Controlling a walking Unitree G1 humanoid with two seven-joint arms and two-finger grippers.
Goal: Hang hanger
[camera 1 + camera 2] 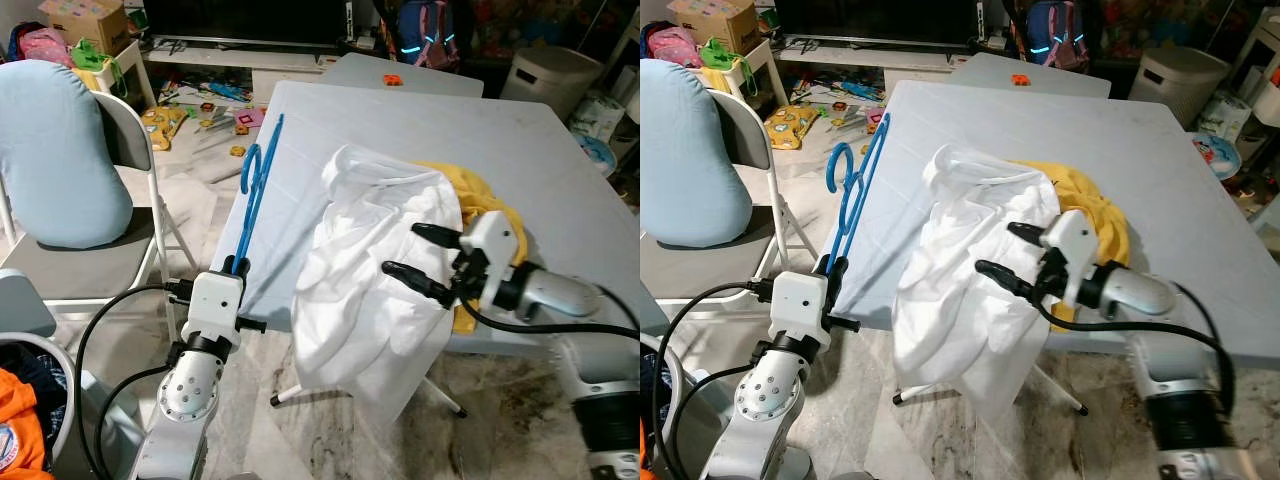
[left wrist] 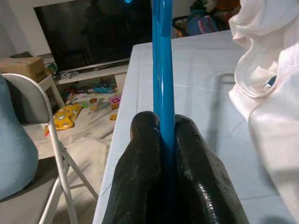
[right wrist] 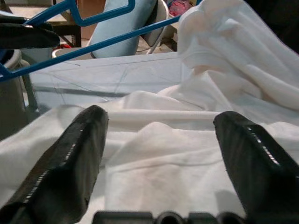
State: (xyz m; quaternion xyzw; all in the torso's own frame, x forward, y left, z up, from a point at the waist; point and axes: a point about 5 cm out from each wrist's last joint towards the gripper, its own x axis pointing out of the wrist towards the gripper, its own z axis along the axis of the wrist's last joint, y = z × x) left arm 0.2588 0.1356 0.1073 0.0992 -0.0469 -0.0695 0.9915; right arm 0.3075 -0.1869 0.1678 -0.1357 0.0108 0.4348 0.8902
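Note:
A blue hanger [image 1: 258,182] is held up above the left edge of the pale table [image 1: 400,130], its hook toward the far side. My left gripper [image 1: 236,266] is shut on the hanger's near end at the table's front left corner; its fingers [image 2: 196,172] clamp the blue bar [image 2: 163,70]. A white shirt [image 1: 375,270] is draped over the table's front edge, over a yellow garment [image 1: 480,205]. My right gripper [image 1: 420,252] is open, down on the white shirt [image 3: 177,154] with its cloth between the fingers [image 3: 70,163].
A folding chair [image 1: 110,230] with a light blue cushion [image 1: 60,155] stands left of the table. An orange cloth in a basket [image 1: 25,420] sits at the lower left. Toys litter the floor [image 1: 200,110] beyond, by a TV stand. A white bin [image 1: 550,80] stands at the back right.

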